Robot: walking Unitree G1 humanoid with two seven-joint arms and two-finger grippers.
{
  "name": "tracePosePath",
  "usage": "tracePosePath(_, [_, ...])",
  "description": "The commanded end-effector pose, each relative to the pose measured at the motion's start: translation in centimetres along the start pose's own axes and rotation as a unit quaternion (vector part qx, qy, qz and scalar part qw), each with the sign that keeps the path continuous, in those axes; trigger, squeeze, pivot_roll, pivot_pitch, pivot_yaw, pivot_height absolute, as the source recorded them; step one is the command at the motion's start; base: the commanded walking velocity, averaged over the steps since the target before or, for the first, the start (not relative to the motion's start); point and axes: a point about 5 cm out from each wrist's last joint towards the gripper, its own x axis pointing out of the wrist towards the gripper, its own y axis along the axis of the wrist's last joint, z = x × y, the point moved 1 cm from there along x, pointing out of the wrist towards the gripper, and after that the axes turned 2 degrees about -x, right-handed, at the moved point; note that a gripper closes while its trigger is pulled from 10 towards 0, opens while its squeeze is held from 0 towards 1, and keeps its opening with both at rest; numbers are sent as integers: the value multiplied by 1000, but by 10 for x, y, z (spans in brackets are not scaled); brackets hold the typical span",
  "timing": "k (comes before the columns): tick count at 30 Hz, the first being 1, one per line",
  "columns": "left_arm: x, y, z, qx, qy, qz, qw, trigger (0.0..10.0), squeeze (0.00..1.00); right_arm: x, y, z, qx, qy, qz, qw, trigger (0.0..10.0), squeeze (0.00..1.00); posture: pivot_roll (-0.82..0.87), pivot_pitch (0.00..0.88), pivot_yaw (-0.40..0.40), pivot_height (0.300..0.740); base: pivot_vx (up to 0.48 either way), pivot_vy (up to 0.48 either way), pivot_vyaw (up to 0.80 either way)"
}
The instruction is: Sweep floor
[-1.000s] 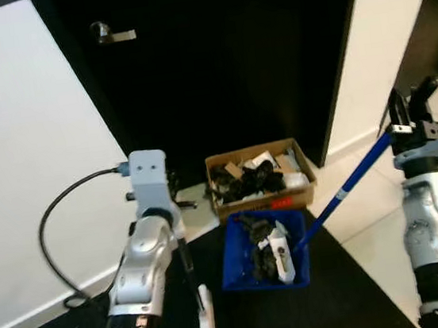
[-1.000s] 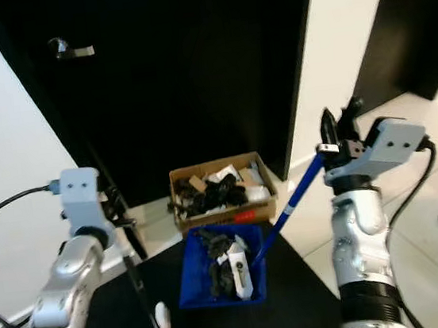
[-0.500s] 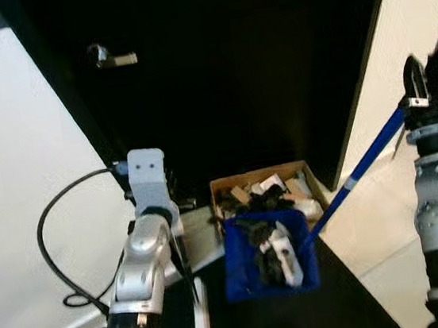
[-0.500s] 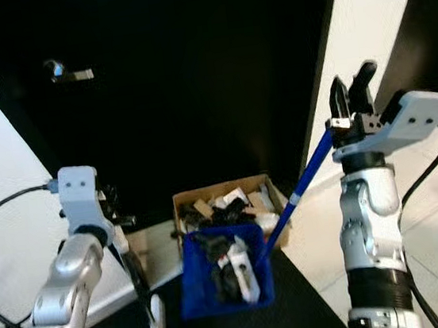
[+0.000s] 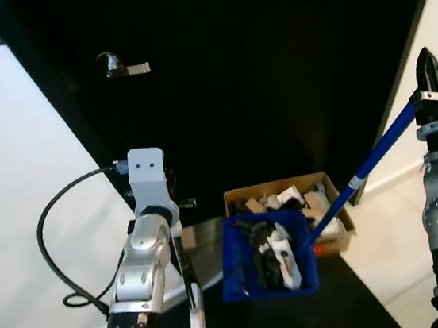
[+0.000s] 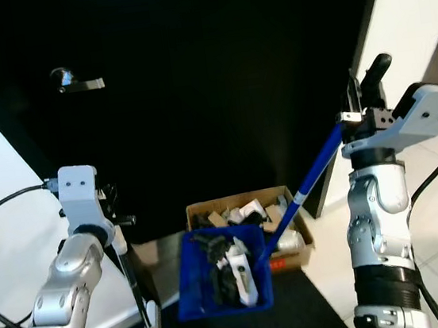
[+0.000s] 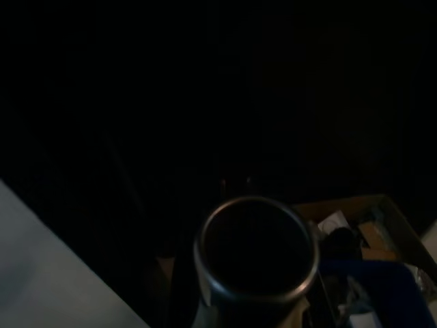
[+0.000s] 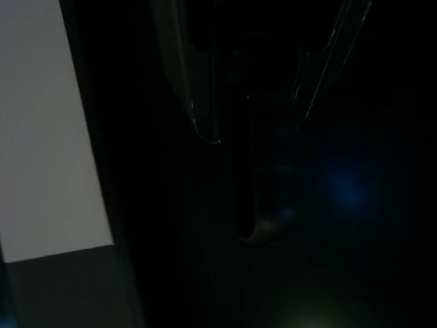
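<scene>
Right end effector (image 6: 365, 106) clenched high on blue handle (image 6: 312, 175), angling full dustpan (image 5: 267, 252) level beside cardboard box (image 5: 318, 192); left end effector's (image 5: 176, 217) clamp on broom (image 5: 189, 296) unclear.

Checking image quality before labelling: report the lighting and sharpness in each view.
Left and right eye views: well lit, fairly sharp, black door featureless beside bright wall. Left wrist view: very dark, faint cardboard box. Right wrist view: near black, faint blue glow.

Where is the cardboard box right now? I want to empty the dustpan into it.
In the head views, the cardboard box sits on the floor at the foot of the black door, directly behind and slightly right of the blue dustpan.
</scene>
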Motion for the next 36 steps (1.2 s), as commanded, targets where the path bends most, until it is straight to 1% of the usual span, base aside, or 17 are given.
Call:
tracePosePath(1, [-1,2,-5,10,8,5,1000,10000,0,4,10,-2,14,-3,28,1000,10000,0,7,87,93,740,431,0,0])
tracePosePath(6, [-1,2,-5,10,7,4,1000,10000,0,5,12,-3,9,0,32,999,10000,0,9,89,96,740,431,0,0])
tracePosePath(12, [-2,0,-5,9,6,-2,1000,10000,0,8,21,7,-11,-8,43,999,10000,0,8,91,97,740,349,0,0])
tracePosePath(13, [-2,0,-5,7,6,-2,1000,10000,0,9,24,11,-16,-12,47,999,10000,0,8,91,97,740,0,0,0])
tracePosePath(16, [-2,0,-4,3,4,-1,1000,10000,0,9,27,14,-22,-15,52,998,10000,0,8,91,97,740,0,0,0])
tracePosePath(17, [-2,0,-3,0,1,-1,1000,10000,0,11,32,22,-34,-23,59,997,10000,0,7,92,98,740,0,0,0])
tracePosePath(18, [-2,0,-3,0,1,-1,1000,10000,0,11,32,22,-34,-23,59,997,10000,0,7,92,98,740,0,0,0])
tracePosePath(20, [-3,-1,-2,3,-4,-7,1000,10000,0,12,37,33,-52,-36,65,996,10000,0,6,94,104,740,0,0,0])
tracePosePath(22, [-3,-2,-2,3,-5,-7,1000,10000,0,13,39,35,-59,-39,68,995,10000,0,6,94,104,740,0,0,0])
tracePosePath(23, [-4,-3,-2,3,-6,-10,1000,10000,0,14,44,39,-69,-44,76,994,10000,0,9,97,109,740,0,0,0])
tracePosePath(26, [-5,-4,-2,4,-7,-11,1000,10000,0,16,48,42,-74,-44,81,993,10000,0,10,97,111,740,0,0,0])
tracePosePath(30, [-6,-5,-4,7,-8,-15,1000,10000,0,19,62,49,-88,-40,97,991,10000,0,12,98,117,740,0,0,0])
tracePosePath(31, [-6,-5,-4,7,-8,-15,1000,10000,0,19,62,49,-88,-40,97,991,10000,0,12,98,117,740,0,0,0])
tracePosePath(32, [-6,-5,-5,7,-9,-16,1000,10000,0,21,66,51,-102,-37,103,989,10000,0,11,100,125,740,0,0,0])
tracePosePath(34, [-5,-5,-5,8,-10,-16,1000,10000,0,22,68,51,-110,-33,106,988,10000,0,9,101,127,740,0,0,0])
tracePosePath(35, [-5,-5,-5,8,-12,-17,1000,10000,0,23,68,49,-118,-26,106,987,10000,0,7,103,130,740,0,0,0])
tracePosePath(36, [-6,-7,-4,11,-17,-20,1000,10000,0,28,64,41,-133,-2,104,986,10000,0,8,108,135,740,0,0,0])
